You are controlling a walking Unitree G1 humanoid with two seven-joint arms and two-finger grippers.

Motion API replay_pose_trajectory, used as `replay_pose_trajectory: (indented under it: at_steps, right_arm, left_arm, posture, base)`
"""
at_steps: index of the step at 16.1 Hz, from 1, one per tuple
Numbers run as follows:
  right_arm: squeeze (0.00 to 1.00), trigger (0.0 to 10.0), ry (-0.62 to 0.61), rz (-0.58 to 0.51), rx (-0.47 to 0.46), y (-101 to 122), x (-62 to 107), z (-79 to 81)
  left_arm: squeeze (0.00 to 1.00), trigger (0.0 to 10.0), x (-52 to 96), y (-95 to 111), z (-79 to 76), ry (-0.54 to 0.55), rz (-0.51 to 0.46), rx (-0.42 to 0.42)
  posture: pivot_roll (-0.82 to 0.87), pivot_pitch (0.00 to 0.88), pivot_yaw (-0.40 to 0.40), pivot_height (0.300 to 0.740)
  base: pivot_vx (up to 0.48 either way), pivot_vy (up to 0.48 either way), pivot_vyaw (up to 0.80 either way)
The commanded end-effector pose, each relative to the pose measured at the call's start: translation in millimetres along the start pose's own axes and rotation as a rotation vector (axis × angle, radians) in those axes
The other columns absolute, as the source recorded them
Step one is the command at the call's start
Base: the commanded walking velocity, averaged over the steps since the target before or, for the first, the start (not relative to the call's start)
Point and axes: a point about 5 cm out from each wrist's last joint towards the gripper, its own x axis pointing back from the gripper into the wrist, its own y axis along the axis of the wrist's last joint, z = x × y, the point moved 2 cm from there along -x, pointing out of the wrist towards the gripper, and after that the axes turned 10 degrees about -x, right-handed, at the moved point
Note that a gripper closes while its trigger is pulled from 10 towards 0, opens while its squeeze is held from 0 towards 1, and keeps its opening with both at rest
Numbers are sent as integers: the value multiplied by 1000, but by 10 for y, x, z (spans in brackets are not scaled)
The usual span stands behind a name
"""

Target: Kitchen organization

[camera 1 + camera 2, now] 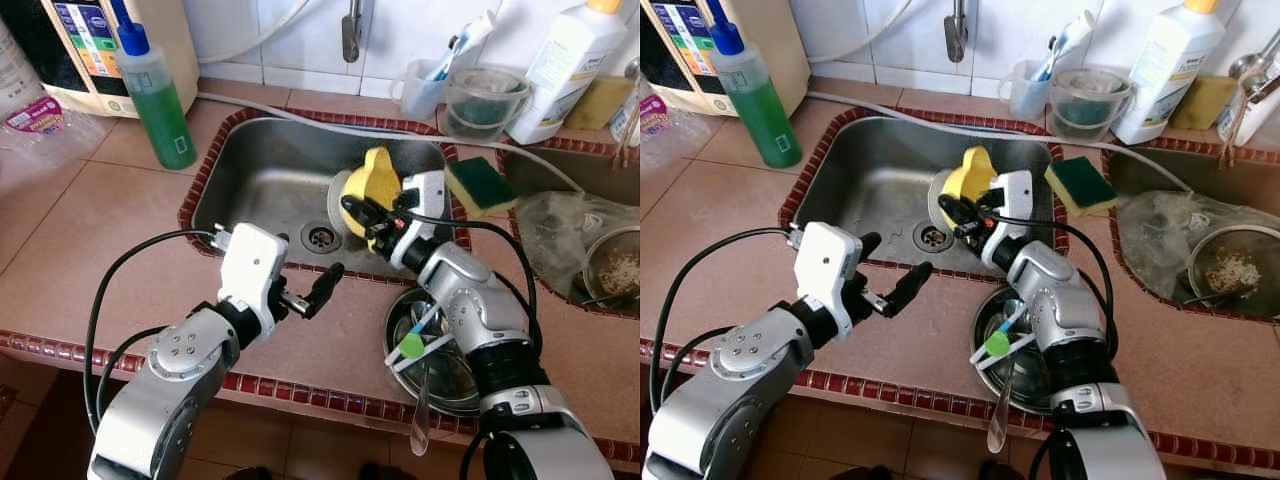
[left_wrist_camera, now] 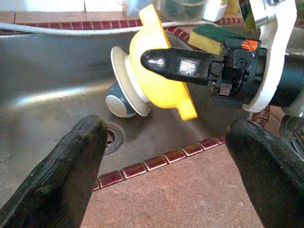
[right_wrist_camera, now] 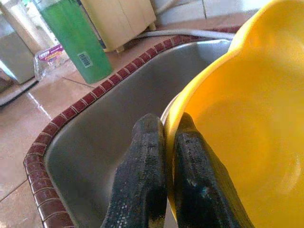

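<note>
A yellow bowl (image 1: 372,183) with side handles is held tilted over the steel sink (image 1: 250,175), with a white dish (image 2: 124,80) nested against its underside. My right gripper (image 1: 366,214) is shut on the bowl's rim, and its black fingers (image 3: 145,166) pinch the yellow edge (image 3: 228,118). A small grey round object (image 2: 118,102) sits under the dish near the drain (image 1: 320,237). My left gripper (image 2: 166,156) is open above the counter just in front of the sink, pointing at the bowl with nothing between its fingers (image 1: 326,283).
On the front counter beside my right arm is a metal bowl (image 1: 455,380) with a spoon (image 1: 420,415) and utensils. A green soap bottle (image 1: 160,100) stands left of the sink and a sponge (image 1: 480,185) lies on its right rim. Cups, a white bottle (image 1: 565,65) and a strainer (image 1: 612,268) are at the right.
</note>
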Motion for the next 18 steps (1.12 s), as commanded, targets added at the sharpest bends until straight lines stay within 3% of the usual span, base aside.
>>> replay_pose_trajectory:
  at_steps: [1,2,3,4,5,18]
  right_arm:
    - [0,10000,20,-20,-28,57,0,8]
    - [141,10000,41,-45,-68,118,-6,25]
    - [220,10000,42,-47,-73,130,-8,26]
    - [847,10000,44,-46,-75,141,-14,23]
    - [1000,10000,43,-47,-76,154,-20,21]
    - [1000,10000,17,-63,-130,232,-56,-29]
  left_arm:
    - [0,10000,25,54,-7,0,-16,-1]
    - [0,10000,25,59,4,4,-15,0]
    - [0,10000,24,59,6,6,-14,1]
    - [0,10000,22,60,6,7,-14,2]
    - [0,10000,21,61,7,7,-15,4]
    - [0,10000,-1,80,33,18,-22,12]
  posture:
    - [-11,238,-3,740]
    - [-10,236,-4,740]
    - [-11,233,-6,740]
    - [-11,233,-7,740]
    - [-11,232,-7,740]
    - [-6,212,-11,740]
  base:
    - [0,0,0]
    - [0,0,0]
    - [0,0,0]
    - [0,0,0]
    - [0,0,0]
    - [0,0,0]
